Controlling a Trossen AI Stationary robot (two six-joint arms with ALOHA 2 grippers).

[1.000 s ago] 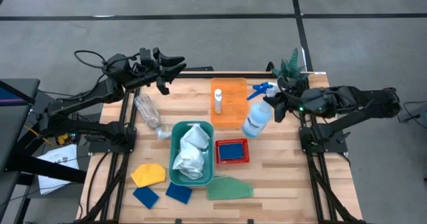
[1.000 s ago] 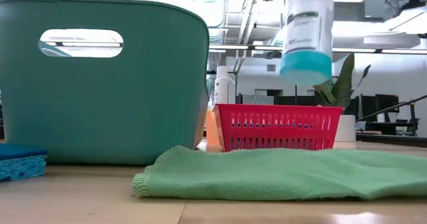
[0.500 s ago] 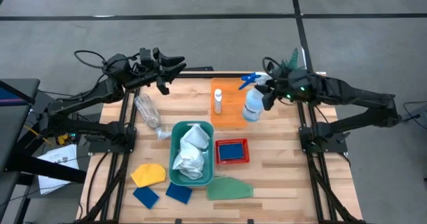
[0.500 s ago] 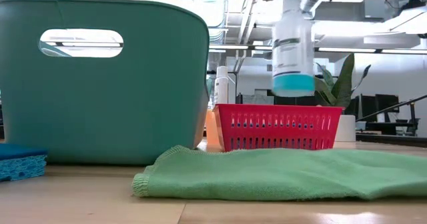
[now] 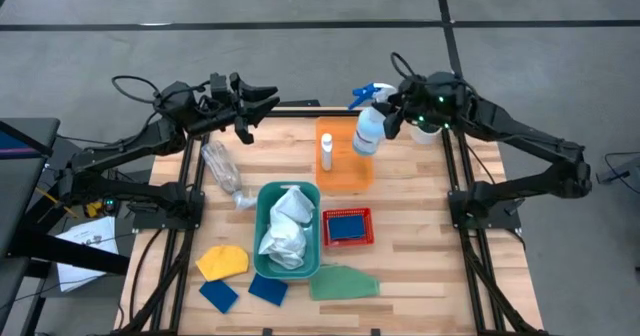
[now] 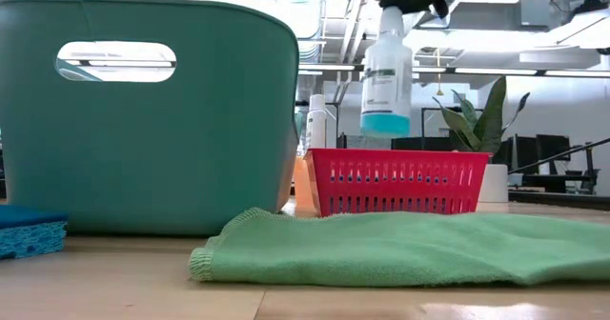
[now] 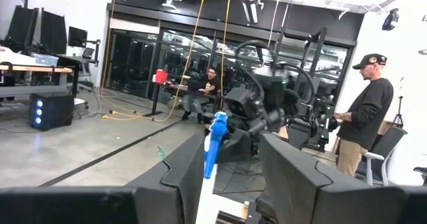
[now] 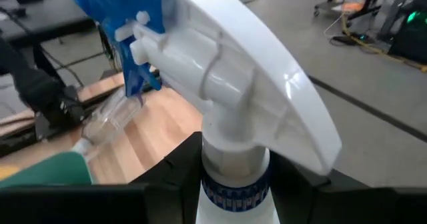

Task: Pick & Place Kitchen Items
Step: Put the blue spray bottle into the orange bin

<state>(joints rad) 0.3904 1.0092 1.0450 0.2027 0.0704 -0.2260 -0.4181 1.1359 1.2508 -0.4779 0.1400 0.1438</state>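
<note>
My right gripper [image 5: 392,117] is shut on the clear spray bottle [image 5: 367,134] with a blue trigger [image 5: 362,94], held in the air over the orange tray [image 5: 346,172] at the table's far middle. The bottle also shows in the low view [image 6: 386,80]. A small white bottle [image 5: 326,153] stands upright in that tray. My left gripper [image 5: 263,98] is open and empty above the table's far left edge. White cloths [image 5: 285,228] lie in the teal bin [image 5: 262,208]. A blue sponge [image 5: 347,225] lies in the red basket [image 5: 348,242]. My right gripper pinches the spray bottle's neck [image 8: 235,163], just under the white spray head, between its two fingers. The fingers come about level from the table's right side. The bottle hangs nearly upright below the head, its blue-filled base [image 6: 385,124] clear of the tray.
A clear plastic bottle [image 5: 222,168] lies on the table's left. A yellow cloth [image 5: 222,262], two blue sponges [image 5: 218,296] [image 5: 267,289] and a green cloth [image 5: 343,282] lie near the front edge. A potted plant [image 5: 437,94] stands at the far right corner. People show beyond the table in the left wrist view [image 7: 363,127].
My right gripper has carried the spray bottle toward the table's left and far edge, from beside the orange tray to above it. The bottle has stayed lifted clear and has swung from tilted to nearly upright.
</note>
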